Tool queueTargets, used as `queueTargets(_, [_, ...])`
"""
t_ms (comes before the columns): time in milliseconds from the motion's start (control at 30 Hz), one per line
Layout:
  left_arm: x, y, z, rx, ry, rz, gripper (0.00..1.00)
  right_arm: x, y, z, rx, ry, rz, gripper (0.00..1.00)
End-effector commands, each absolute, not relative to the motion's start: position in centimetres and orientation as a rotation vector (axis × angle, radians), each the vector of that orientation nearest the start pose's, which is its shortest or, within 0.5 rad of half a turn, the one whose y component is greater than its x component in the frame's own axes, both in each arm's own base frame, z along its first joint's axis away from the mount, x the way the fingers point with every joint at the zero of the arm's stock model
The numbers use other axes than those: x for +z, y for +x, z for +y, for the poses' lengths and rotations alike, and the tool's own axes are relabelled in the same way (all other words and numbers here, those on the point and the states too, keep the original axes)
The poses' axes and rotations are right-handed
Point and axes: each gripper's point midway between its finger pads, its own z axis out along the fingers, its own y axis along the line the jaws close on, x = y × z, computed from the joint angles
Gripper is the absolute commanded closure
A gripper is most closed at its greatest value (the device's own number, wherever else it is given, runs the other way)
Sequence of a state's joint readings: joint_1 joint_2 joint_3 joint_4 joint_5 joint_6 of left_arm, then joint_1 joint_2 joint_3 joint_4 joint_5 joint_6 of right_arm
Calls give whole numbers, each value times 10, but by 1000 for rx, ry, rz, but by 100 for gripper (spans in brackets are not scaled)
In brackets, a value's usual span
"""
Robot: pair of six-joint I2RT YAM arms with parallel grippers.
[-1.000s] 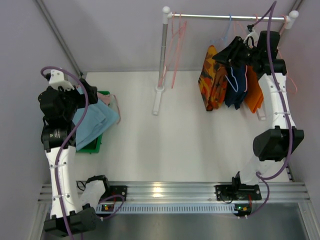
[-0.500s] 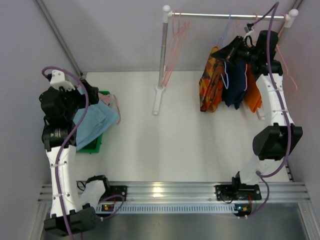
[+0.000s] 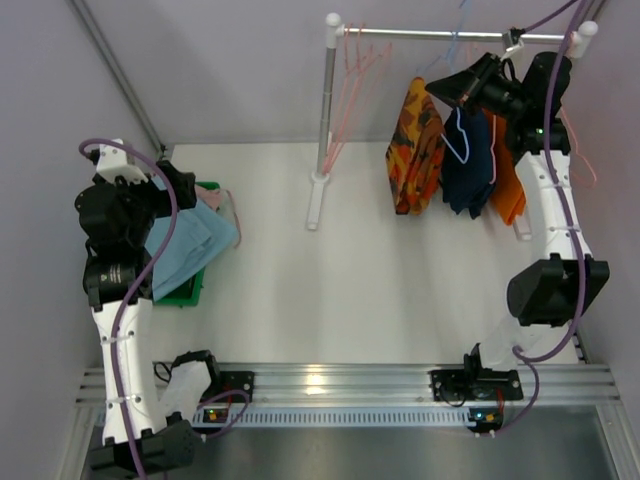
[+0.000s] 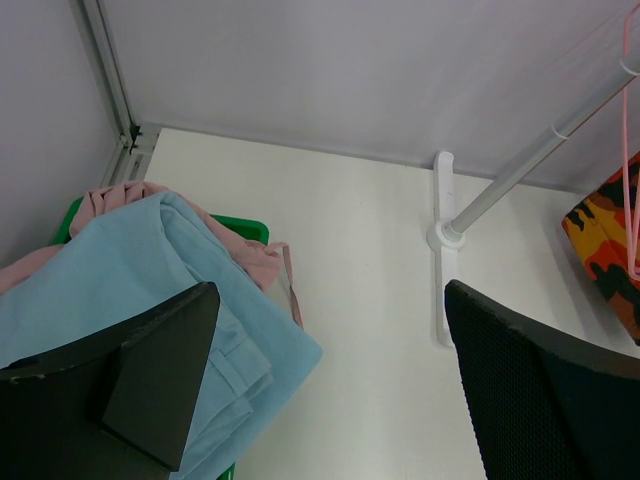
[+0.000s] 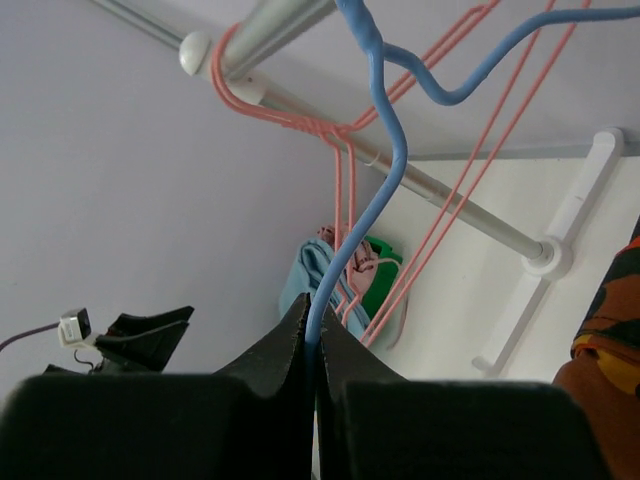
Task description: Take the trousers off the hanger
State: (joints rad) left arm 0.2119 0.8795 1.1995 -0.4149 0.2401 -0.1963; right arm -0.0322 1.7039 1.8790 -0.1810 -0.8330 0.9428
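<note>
Perhaps against blue hanger [image 5: 370, 45], pink hangers [image 5: 338, 190]

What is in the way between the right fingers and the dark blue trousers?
Nothing that shows. The right fingers are shut on the blue hanger, and the patterned trousers seem to hang from it just below. They hang beside the navy trousers, not between.

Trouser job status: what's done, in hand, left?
Done: light blue trousers and pink trousers lie on the green bin; empty pink hangers hang on the rail. In hand: the right gripper is shut on the blue hanger carrying the patterned trousers. Remaining: those, the navy trousers and orange trousers. The left gripper is open.
</note>
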Motion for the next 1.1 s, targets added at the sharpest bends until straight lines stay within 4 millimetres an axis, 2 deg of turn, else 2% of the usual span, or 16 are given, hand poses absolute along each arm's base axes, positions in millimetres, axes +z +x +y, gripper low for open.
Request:
queueTargets(0, [407,310,13,-196,-126,1583,1,594,378,139,1201,-246,1291,100])
queueTargets(200, [414,311,9,-202,-87,1550,1,608,356,139,1165,-288,1239,100])
queueTargets(233, [417,311,8,-202,-76,1542,1,615,343,139,1160,-300,1220,100])
queueTargets(300, [430,311,7,-201,-56,1513,1,610,338,139,1161,-293,1228,100])
queueTargets(333, [431,315,7,-207,-47,1520,1,615,324,140,1154,-304,1211,100])
queueTargets(367, [435,316,5,-214,-32,1516,1,608,324,140,1160,-290,1228,100])
queueTargets(433, [450,317,-3,-242,19,1487,1,611,305,139,1146,-289,1212,100])
queueTargets(500, [463,318,-10,-261,61,1450,1,604,301,136,1123,-264,1215,100])
queueTargets(533, [469,320,-17,-283,97,1442,1,609,286,136,1110,-267,1196,100])
queueTargets(633, [474,329,-42,-273,185,1439,1,610,269,134,1102,-248,1183,100])
queueTargets(667, [476,326,-75,-318,267,1426,1,607,268,134,1107,-229,1191,100])
queueTargets(733, [479,330,-90,-204,333,1396,1,611,255,133,1098,-225,1181,100])
queueTargets(767, [482,322,-123,-248,405,1363,1,611,253,131,1094,-208,1178,100])
queueTargets(933, [501,315,-186,-250,467,1260,1,609,236,127,1095,-143,1178,100])
queueTargets(1033, [492,293,-240,-306,550,1240,1,606,229,124,1083,-114,1174,100])
queueTargets(1067, [495,271,-268,-372,588,1198,1,603,232,122,1071,-99,1178,100])
